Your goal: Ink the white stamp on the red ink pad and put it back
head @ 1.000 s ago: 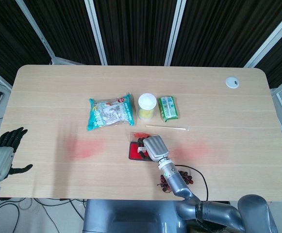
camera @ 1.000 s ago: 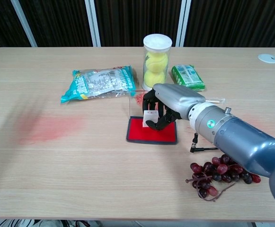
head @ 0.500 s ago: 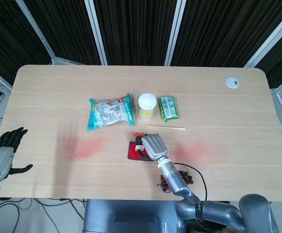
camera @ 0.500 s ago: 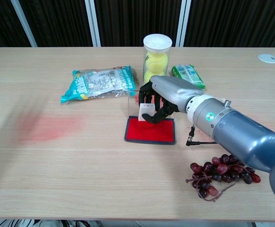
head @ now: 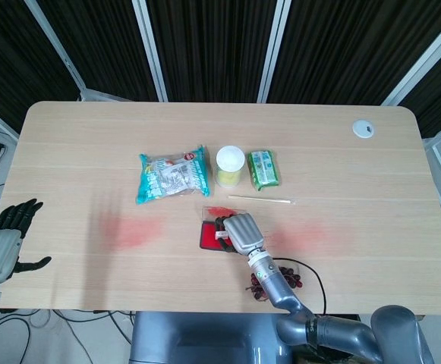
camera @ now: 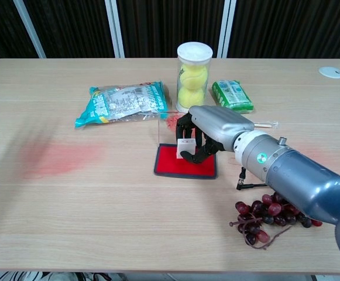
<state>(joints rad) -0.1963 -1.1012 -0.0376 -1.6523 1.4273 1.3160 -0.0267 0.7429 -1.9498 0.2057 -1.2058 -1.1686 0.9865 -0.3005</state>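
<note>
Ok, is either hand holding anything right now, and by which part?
The right hand grips the white stamp by its upper body, over the red ink pad. The left hand holds nothing.

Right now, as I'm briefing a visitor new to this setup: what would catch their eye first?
The right hand mid-table, its fingers holding the white stamp over the red ink pad. Just behind stands a clear tube of tennis balls, between a teal snack bag and a green packet; dark grapes lie near the front edge.

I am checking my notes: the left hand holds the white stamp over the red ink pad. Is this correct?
Not quite: the right hand holds the white stamp over the red ink pad, as the chest view shows. The left hand is over the table's edge.
</note>
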